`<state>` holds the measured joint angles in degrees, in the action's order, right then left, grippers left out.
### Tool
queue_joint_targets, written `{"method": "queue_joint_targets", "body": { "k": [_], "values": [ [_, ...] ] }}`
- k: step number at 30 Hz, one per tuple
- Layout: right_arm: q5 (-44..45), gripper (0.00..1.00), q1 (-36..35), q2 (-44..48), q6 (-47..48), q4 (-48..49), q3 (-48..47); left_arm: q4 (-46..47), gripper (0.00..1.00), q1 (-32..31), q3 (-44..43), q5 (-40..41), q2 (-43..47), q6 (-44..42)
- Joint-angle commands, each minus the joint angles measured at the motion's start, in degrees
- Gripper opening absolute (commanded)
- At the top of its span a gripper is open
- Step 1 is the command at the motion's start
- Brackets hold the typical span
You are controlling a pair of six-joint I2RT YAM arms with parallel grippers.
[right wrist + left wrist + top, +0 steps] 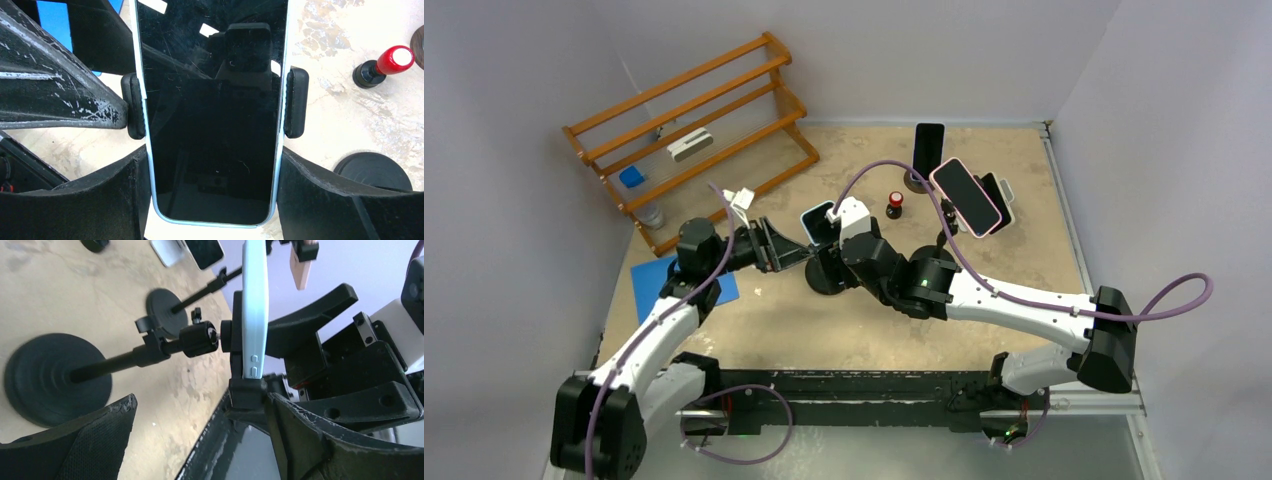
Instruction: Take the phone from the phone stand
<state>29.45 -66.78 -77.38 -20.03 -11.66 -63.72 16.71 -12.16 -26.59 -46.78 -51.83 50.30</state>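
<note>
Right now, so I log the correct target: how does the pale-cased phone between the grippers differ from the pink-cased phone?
The pale-cased phone has a whitish-blue case; the pink-cased phone a pink one. The right gripper grips the pale-cased phone's edges, with the left gripper open beside it; no gripper is at the pink-cased phone. The pale-cased phone looks nearly flat, the pink-cased phone leaned back. Both screens are dark.

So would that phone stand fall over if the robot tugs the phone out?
Probably not easily: the phone stand has a wide, flat round base, so it likely stays put. Its pole is thin, though, so a sideways tug could rock it. The phone looks stiff and glossy, maybe slippery, and side pads clamp it.
</note>
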Motion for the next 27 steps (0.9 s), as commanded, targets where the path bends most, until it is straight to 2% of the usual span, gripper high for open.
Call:
{"method": "queue_joint_targets", "body": {
  "k": [1,7,17,27],
  "values": [
    [2.00,0.54,0.08,2.59,0.43,3.77,-0.75,12.97,0.93,-0.14,-1.36,-12.62,-4.98,3.47],
    [1.84,0.54,0.08,2.94,0.16,3.84,-0.61,19.27,0.87,-0.14,0.30,-12.38,-4.71,5.57],
    [1.66,0.54,0.08,2.85,0.24,4.19,-0.79,21.36,0.69,-0.14,-0.23,-12.98,-6.92,6.70],
    [1.48,0.54,0.08,2.61,-0.09,4.45,-1.02,24.34,0.57,-0.31,-0.95,-14.43,-9.22,9.02]
  ]
}}
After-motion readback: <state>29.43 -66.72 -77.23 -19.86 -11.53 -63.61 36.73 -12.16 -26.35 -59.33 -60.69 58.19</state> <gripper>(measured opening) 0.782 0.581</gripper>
